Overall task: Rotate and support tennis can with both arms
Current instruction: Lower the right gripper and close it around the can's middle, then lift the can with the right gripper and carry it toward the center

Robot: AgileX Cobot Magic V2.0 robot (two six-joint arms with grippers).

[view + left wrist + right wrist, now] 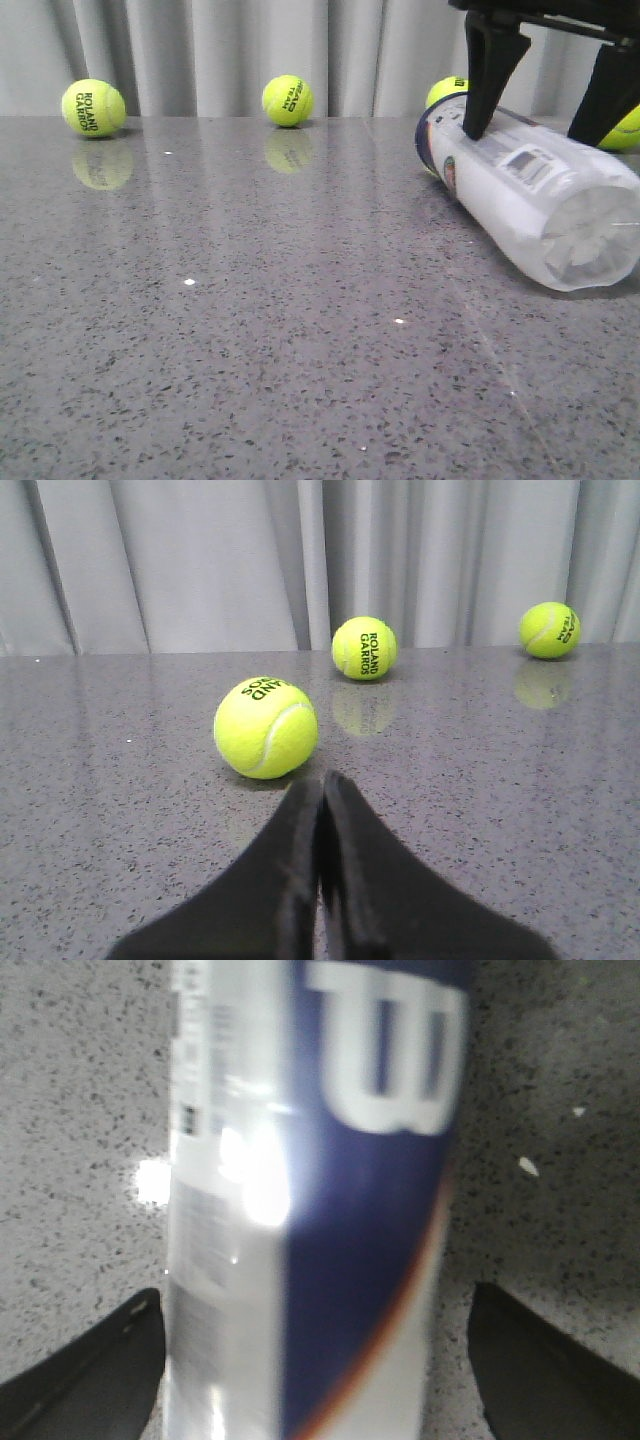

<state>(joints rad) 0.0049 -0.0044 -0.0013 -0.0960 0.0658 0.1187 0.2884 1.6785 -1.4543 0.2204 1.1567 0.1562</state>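
The tennis can (530, 190) lies on its side at the right of the grey table, its clear end toward the camera and its navy rim away. My right gripper (525, 135) is open and straddles the can from above, one black finger on each side. In the right wrist view the can (310, 1160) fills the space between the fingers of that gripper (315, 1370); one finger is at the can's side and the other stands a little apart. My left gripper (322, 780) is shut and empty, low over the table, and is out of the front view.
Yellow-green tennis balls sit along the back by the curtain: one far left (93, 108), one in the middle (287, 100), two behind the can (445, 92) (625, 130). A ball (265, 727) lies just ahead of the left gripper, two more farther off (364, 648) (549, 630).
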